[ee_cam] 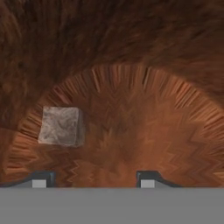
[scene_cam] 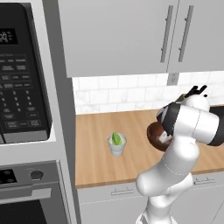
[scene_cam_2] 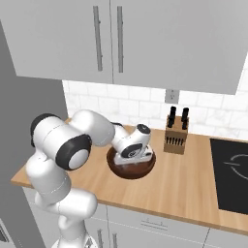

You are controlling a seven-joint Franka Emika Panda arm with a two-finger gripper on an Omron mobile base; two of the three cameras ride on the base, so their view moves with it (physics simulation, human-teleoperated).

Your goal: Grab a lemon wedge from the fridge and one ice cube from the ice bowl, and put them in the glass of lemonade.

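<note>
The ice cube (ee_cam: 60,126) lies on the floor of the ice bowl (ee_cam: 131,65), off to the left of the jaws and a little ahead of them, outside the gap; it is squarish, with no long axis to favour. The gripper (ee_cam: 93,180) hangs low inside the bowl, its jaws parted and grasping nothing. A leftward shift looks needed first. On the counter (scene_cam: 96,168) the glass of lemonade (scene_cam: 117,145) holds the lemon wedge (scene_cam: 116,138); a knife block (scene_cam_2: 176,136) stands just beyond the bowl.
</note>
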